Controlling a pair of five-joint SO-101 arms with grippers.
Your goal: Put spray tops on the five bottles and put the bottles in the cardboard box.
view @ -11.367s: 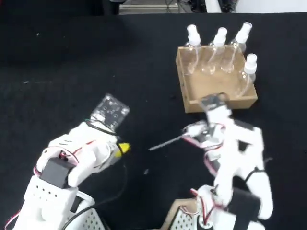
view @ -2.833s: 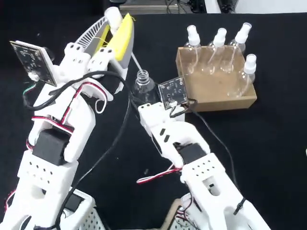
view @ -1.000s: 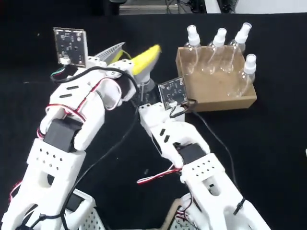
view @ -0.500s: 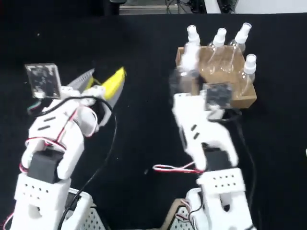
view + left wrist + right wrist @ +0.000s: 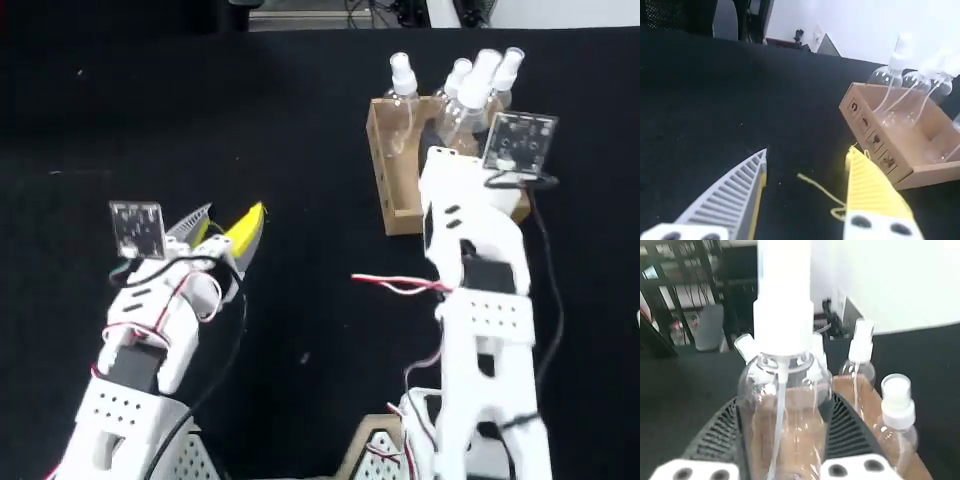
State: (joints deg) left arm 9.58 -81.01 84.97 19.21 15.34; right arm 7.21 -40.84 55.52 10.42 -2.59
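Observation:
My right gripper (image 5: 462, 128) is shut on a clear bottle (image 5: 463, 112) that carries a white spray top (image 5: 487, 64). It holds the bottle upright over the cardboard box (image 5: 384, 185) at the back right. In the right wrist view the bottle (image 5: 785, 415) sits between the black fingers (image 5: 722, 432), and capped bottles (image 5: 860, 357) stand in the box behind it. Three capped bottles (image 5: 403, 78) line the box's far side. My left gripper (image 5: 225, 218) hangs open over the black table at the left, holding nothing; its wrist view shows the grey and yellow fingers (image 5: 870, 195) apart, with the box (image 5: 880, 155) beyond.
The right arm's camera board (image 5: 518, 142) covers the box's right corner. A black cloth (image 5: 300, 120) covers the table between the arms. White arm bases (image 5: 130, 430) stand at the near edge.
The right arm has swung right with the capped bottle, from the table's middle to above the box. The left arm has drawn back toward the near left, its gripper open.

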